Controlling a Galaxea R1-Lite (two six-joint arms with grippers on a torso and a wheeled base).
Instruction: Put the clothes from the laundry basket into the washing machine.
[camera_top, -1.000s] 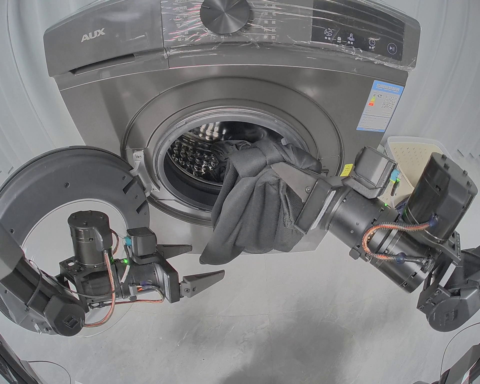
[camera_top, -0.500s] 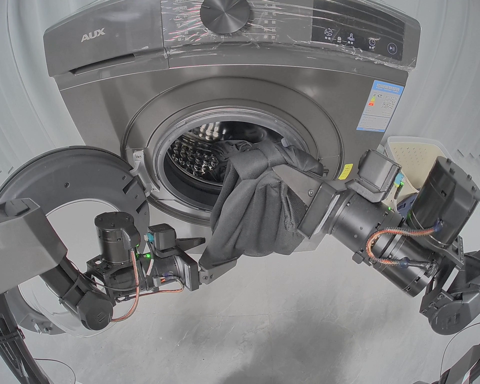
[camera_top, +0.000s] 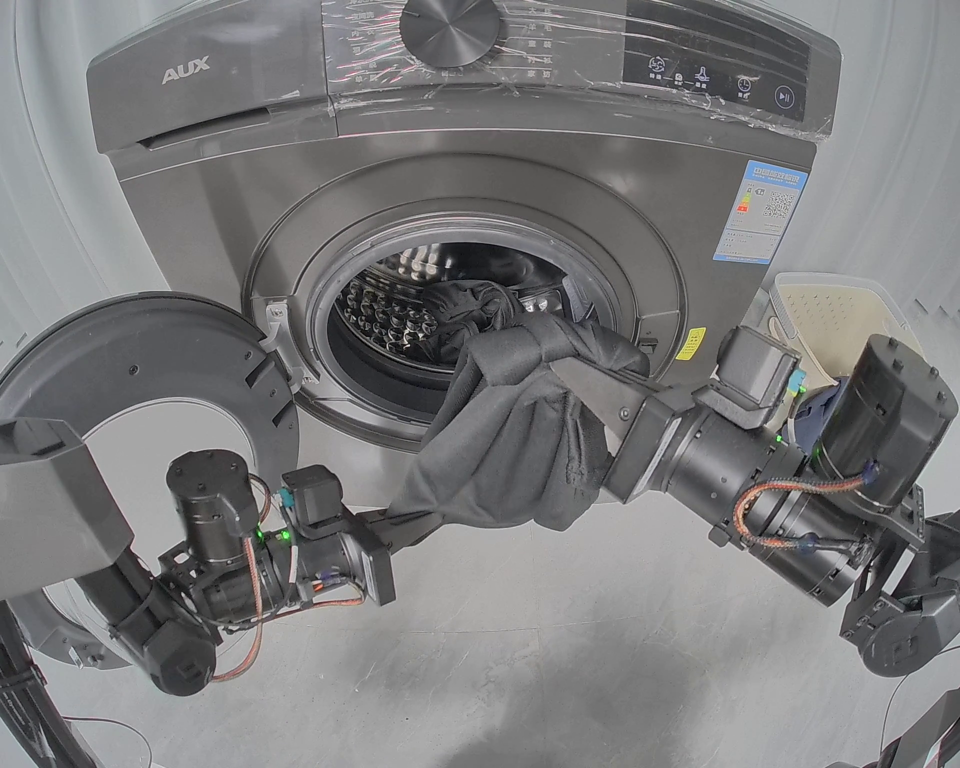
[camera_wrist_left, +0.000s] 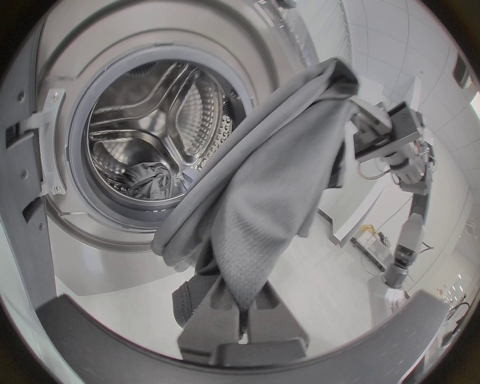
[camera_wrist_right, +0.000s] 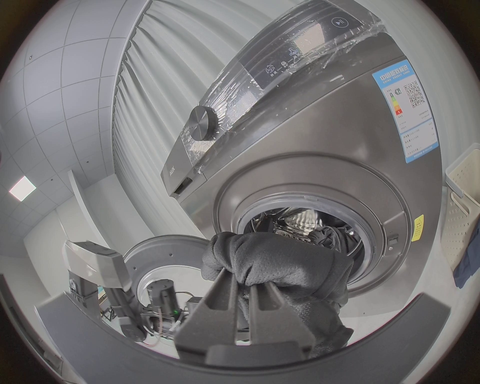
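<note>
A dark grey garment hangs in front of the washing machine's open drum. My right gripper is shut on the garment's bunched top edge at the drum mouth, as the right wrist view shows: gripper, garment. Lower down, my left gripper is shut on the garment's bottom corner, with the garment rising from the closed gripper. Another dark piece of clothing lies inside the drum. The white laundry basket stands right of the machine, with a blue cloth in it.
The round machine door is swung open to the left, just behind my left arm. Grey bare floor spreads in front of the machine. The basket sits close behind my right arm.
My left gripper moved right to the garment's hanging corner and shut on it. The right gripper shifted a little lower with the garment's top.
</note>
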